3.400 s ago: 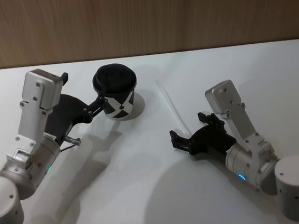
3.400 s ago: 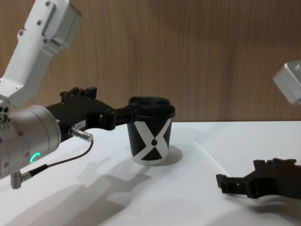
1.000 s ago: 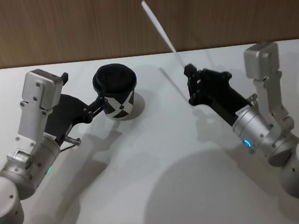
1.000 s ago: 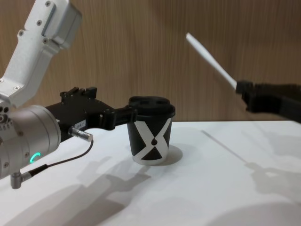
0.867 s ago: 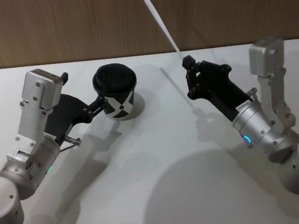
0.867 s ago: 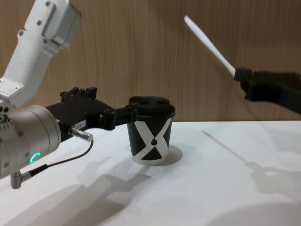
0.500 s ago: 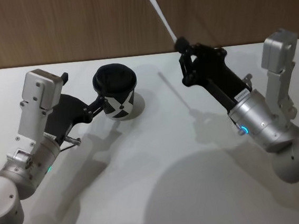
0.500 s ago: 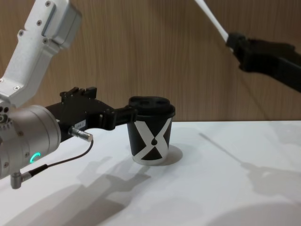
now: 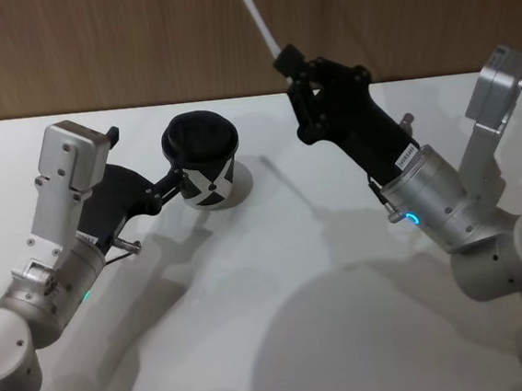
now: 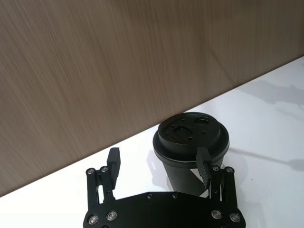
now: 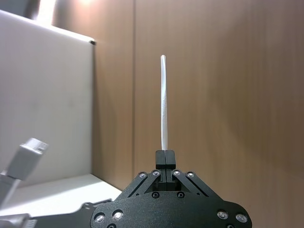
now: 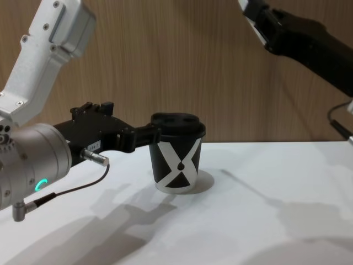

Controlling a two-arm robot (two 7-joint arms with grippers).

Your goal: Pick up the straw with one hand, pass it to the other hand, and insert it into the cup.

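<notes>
Right claw (image 9: 283,64) clamps the straw (image 9: 253,11), high at two o'clock from the cup (image 9: 204,159); left claw (image 10: 158,159) gapes wide beside it.

1. Your table (image 9: 280,295): white, plain top, with its far edge against a wood-grain wall (image 9: 89,46).
2. Standing on it you have the cup (image 9: 204,159), upright, lid on, left of centre toward the far edge.
3. Arm shadows fall across the near surface.
</notes>
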